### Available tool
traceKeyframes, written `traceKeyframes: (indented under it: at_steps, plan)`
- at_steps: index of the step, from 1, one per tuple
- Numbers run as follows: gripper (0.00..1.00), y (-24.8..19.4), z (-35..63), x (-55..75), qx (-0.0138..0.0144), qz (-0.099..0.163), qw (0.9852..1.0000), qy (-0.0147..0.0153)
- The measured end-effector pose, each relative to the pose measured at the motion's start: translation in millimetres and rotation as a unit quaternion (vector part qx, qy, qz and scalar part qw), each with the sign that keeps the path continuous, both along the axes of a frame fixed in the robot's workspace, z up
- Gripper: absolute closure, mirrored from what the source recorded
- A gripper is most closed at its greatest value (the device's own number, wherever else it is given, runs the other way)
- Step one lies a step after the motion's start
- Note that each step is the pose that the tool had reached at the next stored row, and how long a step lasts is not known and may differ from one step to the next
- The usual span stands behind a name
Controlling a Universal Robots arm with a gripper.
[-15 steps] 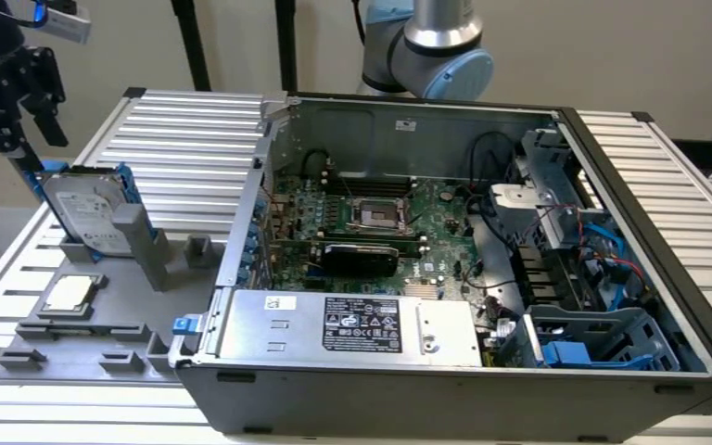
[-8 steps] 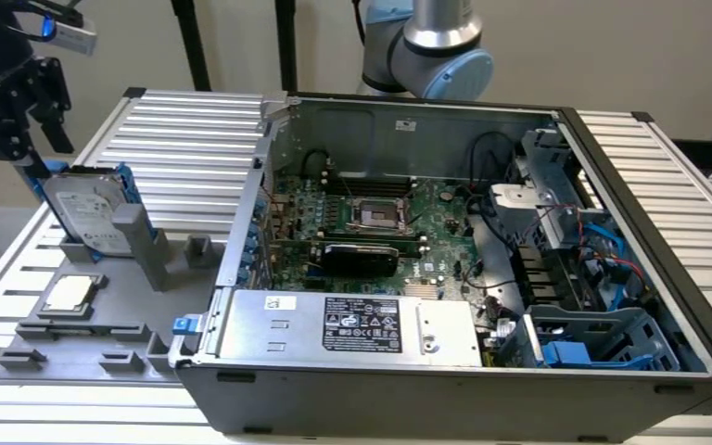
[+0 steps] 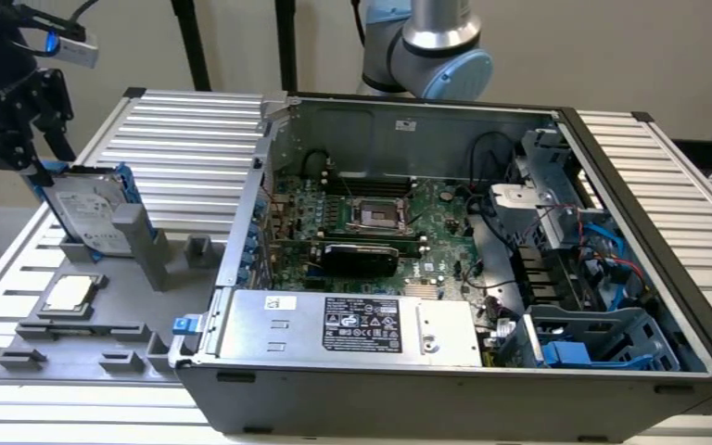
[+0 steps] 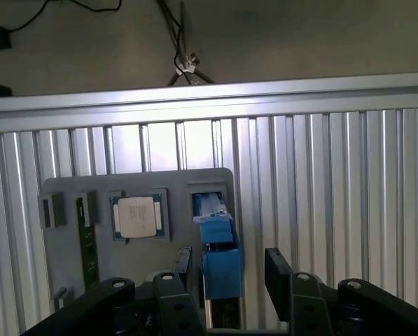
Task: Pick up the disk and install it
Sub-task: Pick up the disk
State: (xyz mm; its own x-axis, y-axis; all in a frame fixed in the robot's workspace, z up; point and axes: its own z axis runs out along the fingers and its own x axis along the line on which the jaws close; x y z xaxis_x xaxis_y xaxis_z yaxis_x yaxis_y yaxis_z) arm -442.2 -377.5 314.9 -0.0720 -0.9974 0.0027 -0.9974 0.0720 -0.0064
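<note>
The disk (image 3: 82,211) stands on edge in a slot of the grey fixture (image 3: 96,338) at the exterior view's left, its silver face and blue carrier frame showing. My black gripper (image 3: 37,159) hangs just above its upper end. In the wrist view the disk's blue frame edge (image 4: 219,259) runs between my two fingers (image 4: 183,267), with a gap on each side. The gripper (image 4: 230,269) is open and straddles the disk's edge without clamping it.
A small square CPU chip (image 3: 69,292) lies on the same fixture. The open computer case (image 3: 653,232) fills the exterior view's right, with the motherboard (image 3: 369,218), a silver power supply (image 3: 356,324) and a blue drive bay (image 3: 591,343). Everything rests on a ribbed aluminium table (image 4: 335,175).
</note>
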Motion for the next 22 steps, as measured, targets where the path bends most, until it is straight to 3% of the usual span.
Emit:
traceKeyframes:
  at_steps: [5,11,14,19,22]
  plan:
    - [0.46,-1.5,-9.0,-0.2,0.0000,0.000,1.0000,0.0002]
    - [0.46,-5.1,-19.0,1.2,0.0004,0.000,1.0000,0.0026]
    - [0.46,-5.2,-22.7,2.5,0.0008,0.000,1.0000,0.0048]
    - [0.46,-5.2,-26.2,3.3,0.0017,0.000,0.9999,0.0116]
    - [0.48,-5.2,-26.5,4.2,0.0019,0.000,0.9999,0.0121]
